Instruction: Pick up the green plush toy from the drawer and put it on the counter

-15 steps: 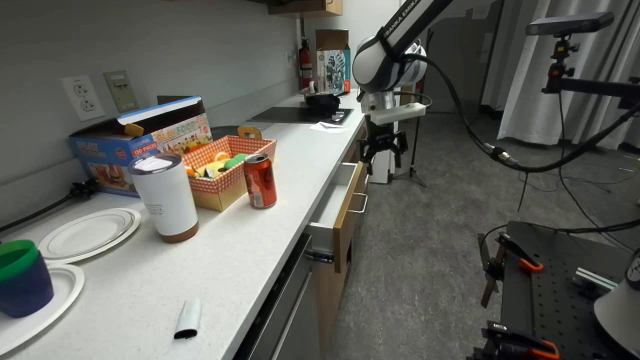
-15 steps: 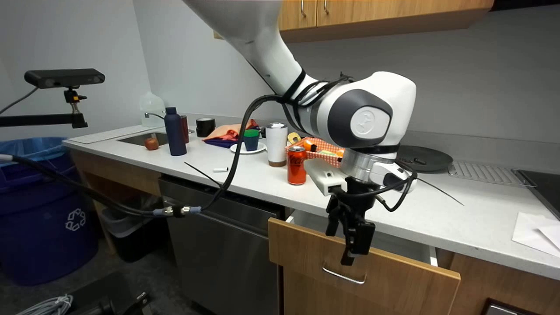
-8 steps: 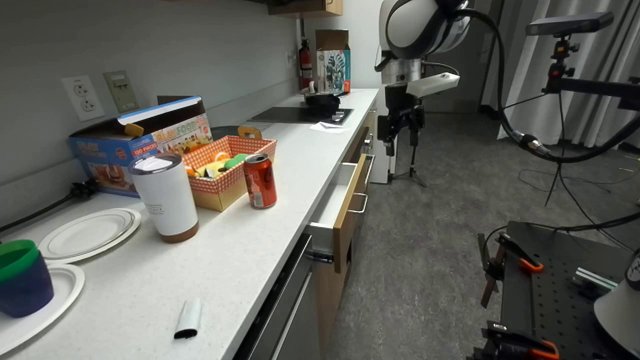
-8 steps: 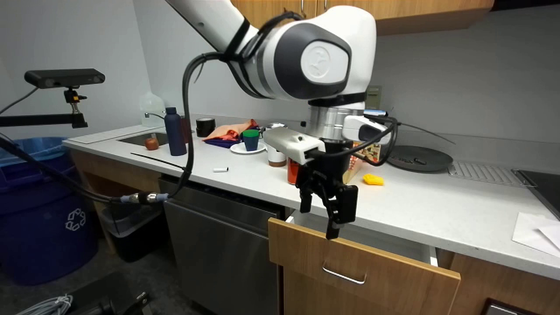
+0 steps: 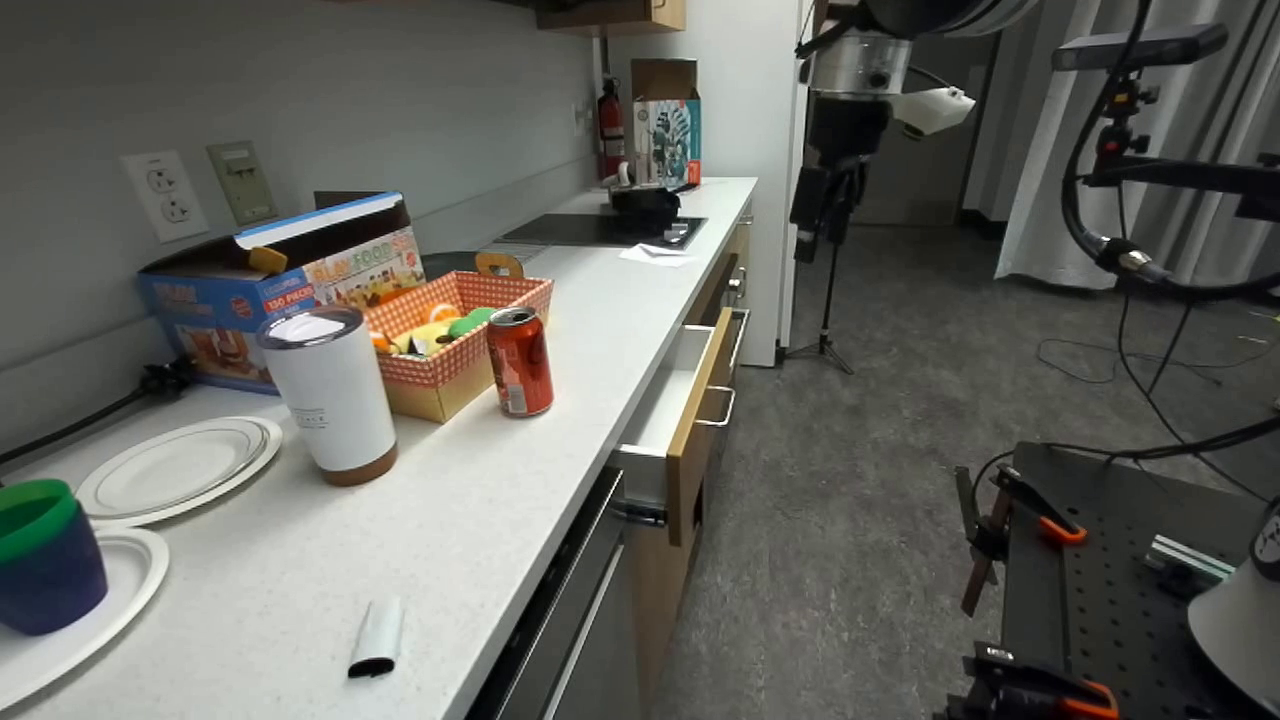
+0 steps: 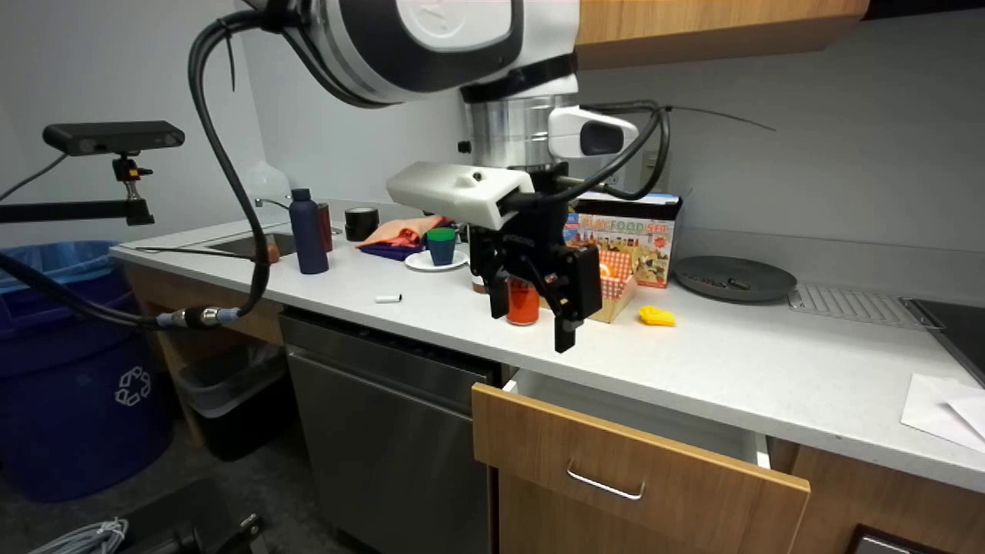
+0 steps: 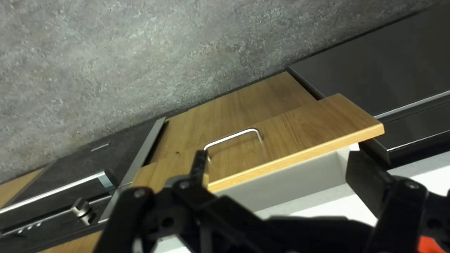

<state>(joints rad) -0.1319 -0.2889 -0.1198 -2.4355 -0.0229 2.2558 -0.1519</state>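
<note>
The drawer [image 6: 554, 438] stands pulled out under the counter [image 6: 769, 362]; both also show in an exterior view, the drawer [image 5: 690, 450] beside the counter [image 5: 480, 520]. No green toy shows in the visible part of the drawer, though its floor is partly hidden. A small bright green lump [image 5: 470, 322] lies in the checked basket on the counter; I cannot tell whether it is the green plush toy. My gripper [image 6: 531, 319] is open and empty, in the air above and in front of the drawer. In the wrist view the gripper's [image 7: 277, 158] fingers stand wide apart over the drawer [image 7: 299, 179].
On the counter stand a checked basket [image 5: 430, 395], a red can [image 5: 520, 365], a white tumbler [image 5: 335, 410], plates [image 5: 185, 465] and a play food box [image 5: 240, 300]. A yellow object [image 6: 656, 315] lies near the basket. A dark pan [image 6: 735, 278] is farther along.
My gripper has risen from low by the drawer front and moved up and outward, away from the counter. It stays open. The drawer has not moved. The yellow object has come into view.
</note>
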